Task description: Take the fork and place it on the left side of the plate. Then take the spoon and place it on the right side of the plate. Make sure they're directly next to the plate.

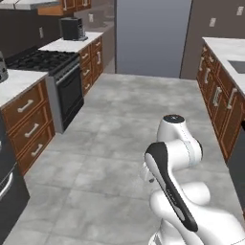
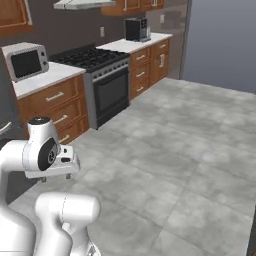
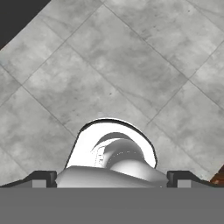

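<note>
Fork, spoon and plate: their location could not be determined from these views.

Gripper [image 3: 111, 178]: the jaws stood at full spread, with one dark finger tip [image 3: 43, 177] at the lower left of the hand view and the other at the lower right. Nothing lay between them. The hand pointed down at the grey tiled floor [image 3: 122, 65].

Arm [image 1: 174, 158]: it was folded compactly above the base, over open floor in the middle of the kitchen.

Surroundings, left side: a black stove [image 1: 45, 61] stood between wooden drawer cabinets [image 1: 29, 127] topped with a light counter [image 1: 72, 44]. A dark coffee machine [image 1: 72, 28] sat on the counter beyond the stove. In the right base view, a microwave [image 2: 25, 60] sat on the counter section nearer than the stove, and a range hood [image 2: 82, 4] hung above the burners.

Surroundings, right side: a second light counter [image 1: 222, 48] ran over wooden cabinets, with a sink [image 1: 238, 66] recessed in it.
</note>
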